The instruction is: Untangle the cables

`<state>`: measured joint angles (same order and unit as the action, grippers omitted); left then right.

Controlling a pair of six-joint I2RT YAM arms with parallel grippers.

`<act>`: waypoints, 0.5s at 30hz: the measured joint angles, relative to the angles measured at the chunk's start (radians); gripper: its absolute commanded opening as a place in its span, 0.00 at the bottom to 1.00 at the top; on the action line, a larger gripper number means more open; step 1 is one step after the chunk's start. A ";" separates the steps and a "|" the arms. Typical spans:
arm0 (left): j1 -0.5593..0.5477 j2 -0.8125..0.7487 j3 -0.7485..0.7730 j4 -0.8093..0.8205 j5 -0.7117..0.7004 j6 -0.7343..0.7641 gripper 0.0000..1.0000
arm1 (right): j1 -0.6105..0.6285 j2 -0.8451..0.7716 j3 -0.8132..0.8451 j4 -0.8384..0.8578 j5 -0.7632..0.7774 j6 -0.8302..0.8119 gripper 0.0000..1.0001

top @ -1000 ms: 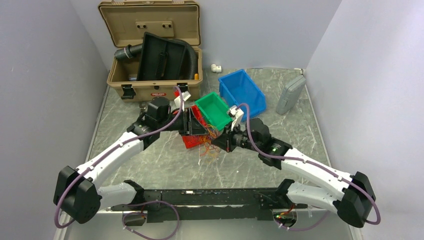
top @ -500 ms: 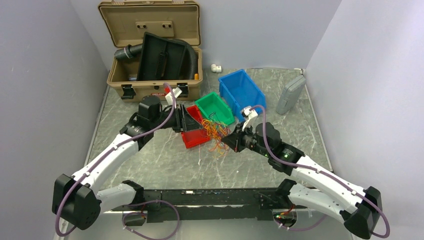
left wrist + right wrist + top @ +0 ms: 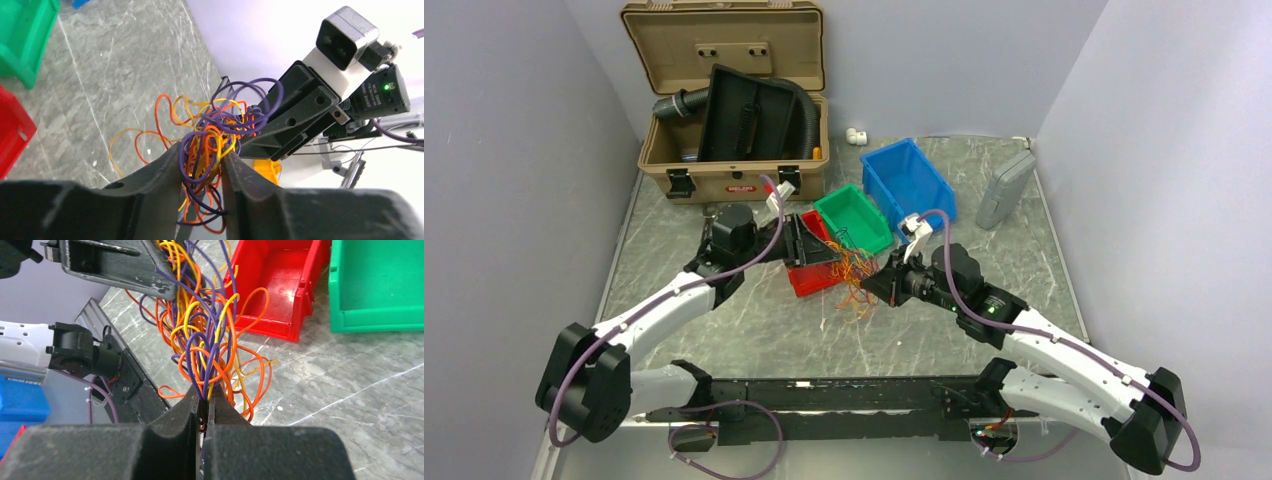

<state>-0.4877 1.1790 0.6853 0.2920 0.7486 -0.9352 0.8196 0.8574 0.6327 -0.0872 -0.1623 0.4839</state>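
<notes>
Shifted slightly right since a second ago, right claw pinched together on cables; left claw apart around same tangle, frame centre, above worktop.

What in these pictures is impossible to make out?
Overhead view: the wires are too thin to count strands.
Left wrist view: whether the left gripper squeezes them or stands around them.
Right wrist view: the pinched part, hidden inside the right gripper.
Overhead view: the case floor, hidden by a black tray.
</notes>
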 measured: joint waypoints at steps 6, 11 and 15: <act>-0.012 0.055 0.003 0.069 0.023 -0.024 0.00 | -0.001 0.004 -0.002 -0.002 -0.021 -0.002 0.78; 0.003 0.021 0.031 -0.019 0.049 0.087 0.00 | -0.005 -0.053 0.008 -0.090 0.013 -0.048 0.79; 0.003 0.003 0.132 -0.140 0.100 0.231 0.00 | -0.032 -0.067 0.050 -0.143 0.004 -0.073 0.80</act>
<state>-0.4843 1.1824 0.8177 0.1516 0.8482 -0.7044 0.7879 0.7902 0.6827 -0.2302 -0.1581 0.4107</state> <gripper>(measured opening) 0.035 0.794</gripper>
